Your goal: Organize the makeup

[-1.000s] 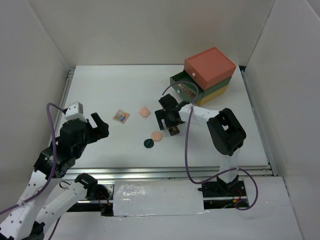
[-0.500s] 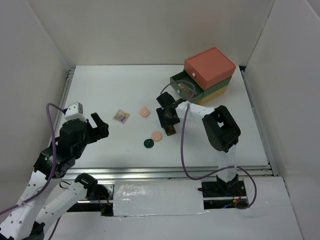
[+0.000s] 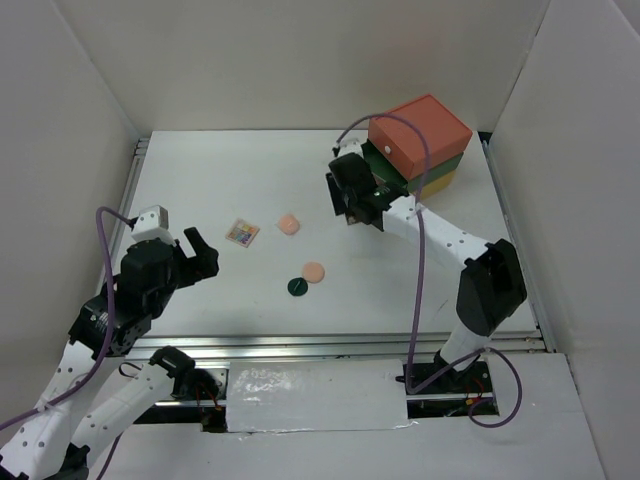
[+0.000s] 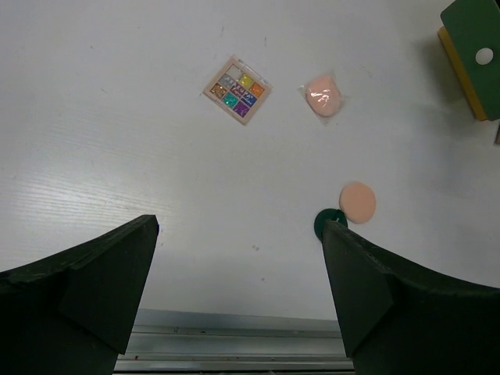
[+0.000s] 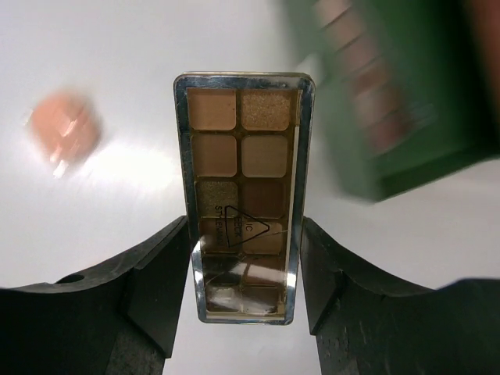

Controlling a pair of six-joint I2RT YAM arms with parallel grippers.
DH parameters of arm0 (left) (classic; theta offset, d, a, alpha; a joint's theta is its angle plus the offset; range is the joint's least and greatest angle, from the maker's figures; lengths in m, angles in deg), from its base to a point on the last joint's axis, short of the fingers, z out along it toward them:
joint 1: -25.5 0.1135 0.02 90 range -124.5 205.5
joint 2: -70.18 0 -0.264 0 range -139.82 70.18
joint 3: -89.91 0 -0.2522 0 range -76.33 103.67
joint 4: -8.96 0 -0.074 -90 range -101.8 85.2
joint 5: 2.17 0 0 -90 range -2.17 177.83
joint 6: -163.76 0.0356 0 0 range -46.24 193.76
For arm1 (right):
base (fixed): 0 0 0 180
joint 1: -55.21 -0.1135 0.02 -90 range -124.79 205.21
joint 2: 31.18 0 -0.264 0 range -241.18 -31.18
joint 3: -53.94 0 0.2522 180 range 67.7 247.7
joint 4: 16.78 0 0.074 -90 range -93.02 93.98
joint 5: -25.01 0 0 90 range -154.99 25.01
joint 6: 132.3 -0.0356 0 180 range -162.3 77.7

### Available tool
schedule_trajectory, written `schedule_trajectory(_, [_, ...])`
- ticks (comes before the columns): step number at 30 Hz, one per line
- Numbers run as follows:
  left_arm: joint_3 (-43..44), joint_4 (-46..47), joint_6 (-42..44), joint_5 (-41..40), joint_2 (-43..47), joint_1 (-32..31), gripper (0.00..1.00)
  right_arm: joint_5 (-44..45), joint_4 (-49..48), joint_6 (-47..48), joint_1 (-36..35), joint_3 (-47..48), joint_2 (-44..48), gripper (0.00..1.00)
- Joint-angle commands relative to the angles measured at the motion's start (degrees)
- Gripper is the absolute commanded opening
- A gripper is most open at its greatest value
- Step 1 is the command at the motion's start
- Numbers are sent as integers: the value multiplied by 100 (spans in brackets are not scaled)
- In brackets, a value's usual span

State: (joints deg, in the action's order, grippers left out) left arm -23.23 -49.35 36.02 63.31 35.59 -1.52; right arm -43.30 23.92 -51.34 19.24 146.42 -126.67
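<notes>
Up and away from the middle of the desk [image 3: 230,180] has gone the right arm. A second ago its right fingers [image 3: 350,203] were low beside the peach compacts, and now they hang next to the drawer box [image 3: 420,135] at the far right. They pinch a long eyeshadow palette [image 5: 244,195] by its long edges, its brown and tan pans facing the wrist camera, clear of the desk. Just right of it in that view, blurred, the green drawer [image 5: 391,94] stands pulled out with a second brown palette [image 5: 367,86] lying inside. The left fingers [image 3: 198,248] have not shifted and are spread wide with nothing between them, above the near left of the desk. Lying on the desk are a small square multicolour palette [image 4: 238,90], one peach compact [image 4: 323,95] near it, a second peach compact [image 4: 358,201] closer to the arms, and a dark green disc [image 4: 326,223] right against that one
</notes>
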Motion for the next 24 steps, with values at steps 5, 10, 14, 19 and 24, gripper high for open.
schedule_trajectory(5, [-28, 272, 91, 78, 75, -74, 99, 4192, -1606, 2008, 124, 1022, -839, 16])
schedule_trajectory(10, [-19, 246, 65, 26, 84, -171, 99, 4545, -3321, 3493, 257, 1093, -1385, 17])
schedule_trajectory(14, [-10, 210, 38, -45, 66, -259, 100, 4712, -4607, 4645, 327, 874, -1745, 18])
schedule_trajectory(19, [-2, 193, 21, -62, 57, -277, 100, 4713, -4973, 5036, 327, 724, -1807, 36])
schedule_trajectory(24, [7, 184, 21, -98, 49, -277, 100, 4090, -2822, 3290, 301, 1127, -1667, 72])
